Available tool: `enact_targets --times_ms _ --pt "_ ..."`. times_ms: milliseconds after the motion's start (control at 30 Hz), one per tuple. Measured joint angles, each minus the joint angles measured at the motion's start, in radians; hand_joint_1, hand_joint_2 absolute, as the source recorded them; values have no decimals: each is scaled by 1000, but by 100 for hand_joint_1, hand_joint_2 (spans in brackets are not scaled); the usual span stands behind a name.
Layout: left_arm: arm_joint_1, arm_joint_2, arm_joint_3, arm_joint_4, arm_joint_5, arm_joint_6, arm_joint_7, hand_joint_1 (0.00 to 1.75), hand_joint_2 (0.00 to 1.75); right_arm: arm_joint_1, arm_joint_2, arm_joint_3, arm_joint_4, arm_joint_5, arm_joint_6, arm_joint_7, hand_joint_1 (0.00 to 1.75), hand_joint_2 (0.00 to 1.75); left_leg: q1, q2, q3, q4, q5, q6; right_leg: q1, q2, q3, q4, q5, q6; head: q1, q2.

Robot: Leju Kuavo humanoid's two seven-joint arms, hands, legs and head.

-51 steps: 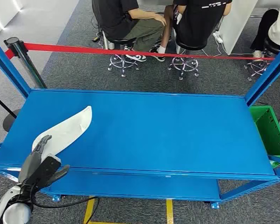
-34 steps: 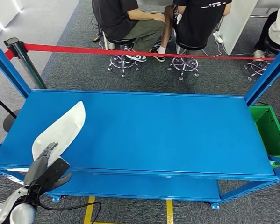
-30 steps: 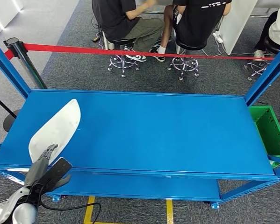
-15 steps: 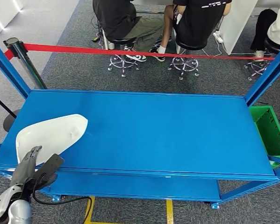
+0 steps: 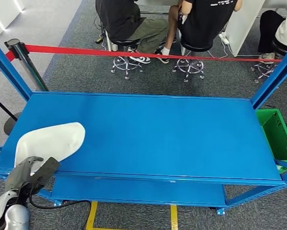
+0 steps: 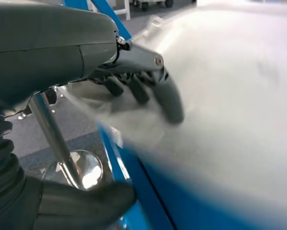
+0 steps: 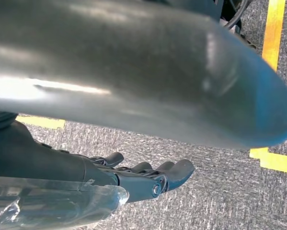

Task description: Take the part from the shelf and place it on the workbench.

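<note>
The white, curved, leaf-shaped part [image 5: 51, 141] lies flat at the front left corner of the blue shelf's top board [image 5: 163, 134]. My left hand [image 5: 28, 171] rests on its near end at the shelf's front edge. In the left wrist view the dark fingers [image 6: 134, 81] press on top of the blurred white part [image 6: 224, 86], and the thumb [image 6: 87, 201] sits below the blue edge. My right hand [image 7: 149, 179] hangs over grey carpet with its fingers stretched out and nothing in them.
A red barrier tape [image 5: 134, 53] on a dark post [image 5: 24, 60] runs behind the shelf. People sit on stools [image 5: 125, 60] beyond it. A green bin [image 5: 277, 134] hangs at the shelf's right end. Yellow floor tape [image 5: 174, 218] lies below.
The white part has swung from pointing diagonally away to lying across the shelf, and has slid left toward the front corner. My left hand moved left and lower with it.
</note>
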Motion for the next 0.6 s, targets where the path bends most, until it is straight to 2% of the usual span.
enact_targets --times_ms 133,600 --pt "-6 0 6 0 1 6 -7 175 175 -2 0 0 0 1 -1 0 0 0 0 -5 2 -2 1 0 0 -6 3 0 -1 0 0 0" --pt "-18 1 -27 -22 13 19 -11 175 175 -5 3 -9 0 2 -7 8 0 0 -1 -5 9 -5 2 -3 0 -4 7 0 -2 -2 0 0"
